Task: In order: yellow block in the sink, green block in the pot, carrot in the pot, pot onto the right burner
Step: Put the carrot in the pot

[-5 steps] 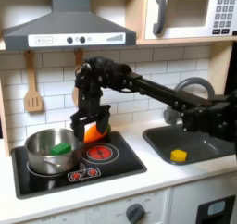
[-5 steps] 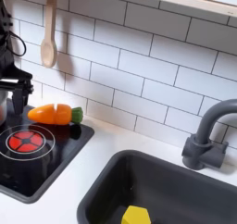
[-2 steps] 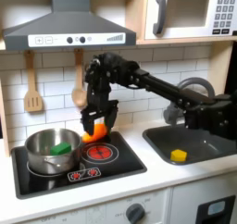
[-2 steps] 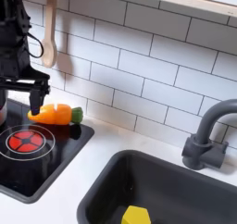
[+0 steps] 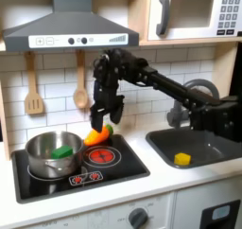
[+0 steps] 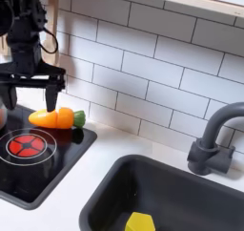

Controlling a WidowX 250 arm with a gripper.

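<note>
Pincer point(image 6: 32, 82) apparently above orange carrot point(image 6: 52, 117)

Gripper point(image 5: 103, 119) at about the same height, still close over carrot point(image 5: 95, 135); carrot lies free at stove's back edge, slightly shifted.

A toy kitchen is backed by a white tiled wall point(image 5: 142, 67) with grey grout lines. A grey range hood point(image 5: 66, 29) hangs on the first exterior view's left, a white microwave point(image 5: 194, 12) on its right. Two wooden utensils, a spatula point(image 5: 34, 86) and a spoon point(image 6: 50, 34), hang against the tiles. The countertop point(image 6: 95, 192) is pale, with cabinet doors point(image 5: 123, 214) below, evenly lit
</note>
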